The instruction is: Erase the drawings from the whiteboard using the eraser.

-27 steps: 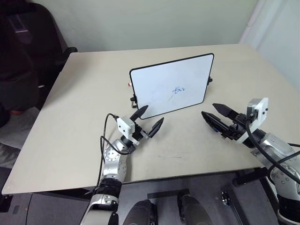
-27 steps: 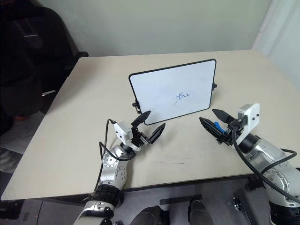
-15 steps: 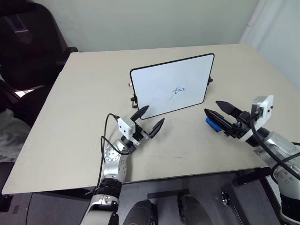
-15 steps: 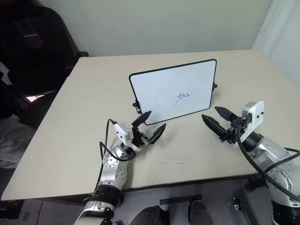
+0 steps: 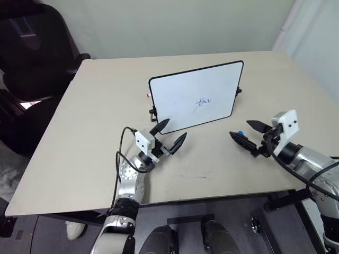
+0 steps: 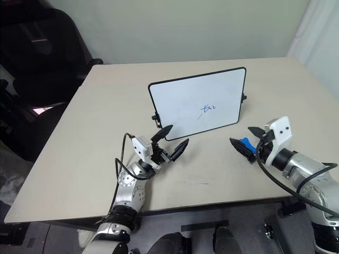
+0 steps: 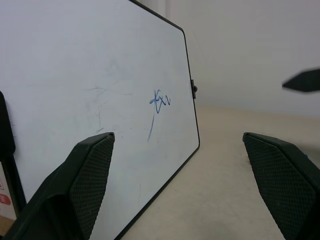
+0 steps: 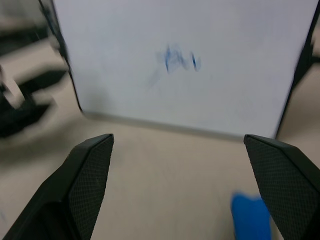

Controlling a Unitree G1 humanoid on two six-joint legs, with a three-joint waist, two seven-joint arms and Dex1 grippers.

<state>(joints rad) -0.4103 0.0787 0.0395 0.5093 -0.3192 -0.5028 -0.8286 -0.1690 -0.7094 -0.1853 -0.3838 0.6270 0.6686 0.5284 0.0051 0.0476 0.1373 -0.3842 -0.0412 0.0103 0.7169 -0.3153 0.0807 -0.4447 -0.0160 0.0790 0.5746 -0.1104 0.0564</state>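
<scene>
On the beige tabletop, a whiteboard stands between two open grippers.

Across the smooth, matte table (image 5: 79,121), the whiteboard (image 5: 180,92) is the largest item: a glossy white rectangle in a thin black frame with rounded corners, propped near upright on small black feet, its long axis running left to right and its face turned toward the robot. The drawings (image 5: 202,102), a thin blue scribble with a faint stroke trailing down-left, sit right of the board's middle. The left gripper (image 5: 173,138) hangs by the board's lower left corner, its textured black fingers spread and empty. The right gripper (image 6: 248,138) also stands wide open. The eraser (image 6: 246,143), a small bright blue block, lies on the table just beside its near finger; half a second ago the gripper sat further right.
</scene>
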